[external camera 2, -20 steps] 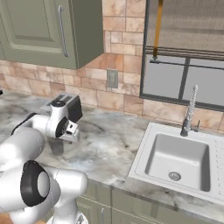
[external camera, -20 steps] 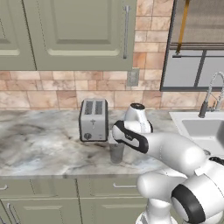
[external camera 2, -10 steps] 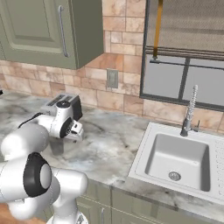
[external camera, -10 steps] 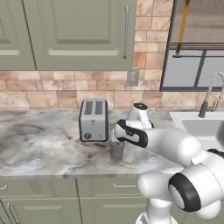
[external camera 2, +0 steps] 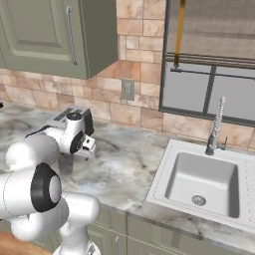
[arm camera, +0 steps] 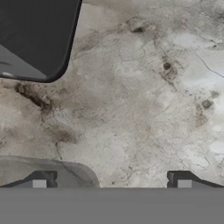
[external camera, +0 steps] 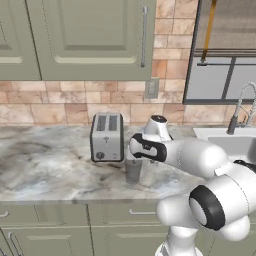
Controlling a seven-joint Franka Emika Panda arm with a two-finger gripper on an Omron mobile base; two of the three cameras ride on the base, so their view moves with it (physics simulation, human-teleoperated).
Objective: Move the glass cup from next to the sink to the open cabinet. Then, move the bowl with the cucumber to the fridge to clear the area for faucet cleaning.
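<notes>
- Gripper (arm camera: 111, 183) points down, jaws spread wide, holding nothing.
- Glass cup (external camera: 133, 170) stands on the marble counter (external camera: 45, 165) directly below, its rim near one fingertip.
- Toaster (external camera: 106, 136) just beside the cup.
- Sink (external camera 2: 203, 181) and faucet (external camera 2: 215, 128) well apart.

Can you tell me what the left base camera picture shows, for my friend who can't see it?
A white robot arm reaches left over a grey marbled counter, its open gripper just above a clear glass cup. A silver two-slot toaster stands behind the cup, under green cabinets.
</notes>
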